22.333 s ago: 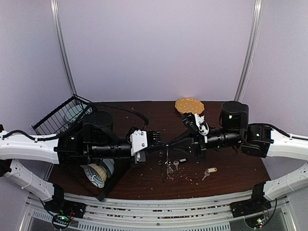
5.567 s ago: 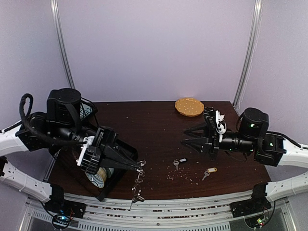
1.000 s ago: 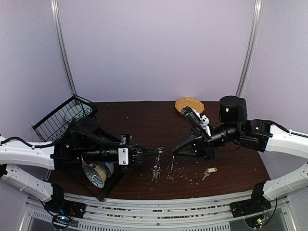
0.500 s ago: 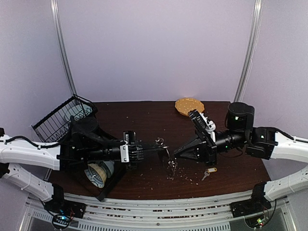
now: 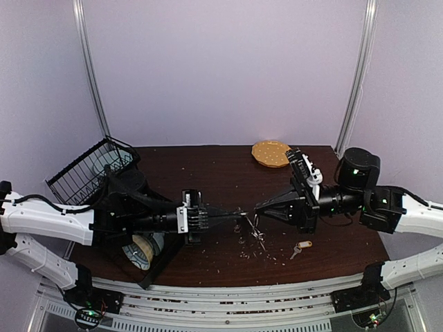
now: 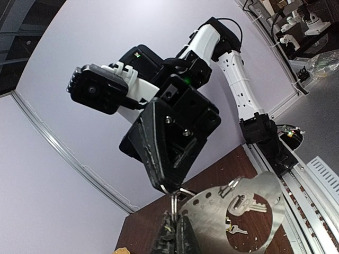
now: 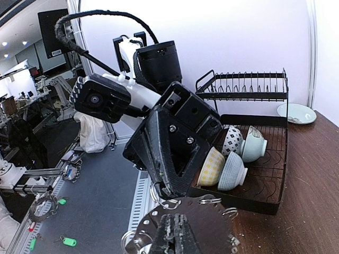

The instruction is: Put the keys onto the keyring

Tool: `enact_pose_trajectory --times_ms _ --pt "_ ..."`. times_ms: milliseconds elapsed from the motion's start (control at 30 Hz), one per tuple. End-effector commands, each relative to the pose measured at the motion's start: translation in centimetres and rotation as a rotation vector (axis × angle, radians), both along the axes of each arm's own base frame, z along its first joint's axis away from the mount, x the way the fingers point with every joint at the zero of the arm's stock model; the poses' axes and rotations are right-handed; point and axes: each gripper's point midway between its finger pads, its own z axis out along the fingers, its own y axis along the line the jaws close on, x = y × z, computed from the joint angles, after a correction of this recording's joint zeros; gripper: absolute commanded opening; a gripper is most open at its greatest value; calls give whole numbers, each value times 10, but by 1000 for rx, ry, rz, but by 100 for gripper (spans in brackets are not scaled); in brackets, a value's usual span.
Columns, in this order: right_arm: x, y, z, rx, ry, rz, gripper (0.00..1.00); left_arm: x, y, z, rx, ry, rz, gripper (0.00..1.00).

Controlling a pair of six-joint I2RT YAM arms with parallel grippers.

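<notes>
Keyring (image 6: 205, 212) hangs over mid-counter (image 5: 208, 173), pinched by left fingers (image 5: 225, 217) and right fingers (image 5: 271, 205); yellow-tagged key (image 5: 300, 247) toward the front-right corner likely needs fetching next

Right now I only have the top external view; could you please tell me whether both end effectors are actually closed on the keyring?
Observer: The left wrist camera shows the left end effector shut on the thin wire loop of the keyring.
Operator: And the right one?
Observer: The right end effector pinches a different loop.
Operator: Any key on it?
Observer: A silver key hangs across its large opening.
</notes>
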Motion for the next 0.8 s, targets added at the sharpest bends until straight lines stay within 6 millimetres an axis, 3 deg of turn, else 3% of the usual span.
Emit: enact_pose_trajectory --times_ms 0,333,767 --pt "1 1 5 27 -8 -7 0 -2 2 38 -119 -21 -5 0" --pt "-6 6 2 25 0 47 0 6 2 43 -150 -1 37 0" --pt "-1 6 13 79 -3 23 0 5 0 40 -136 6 27 0"
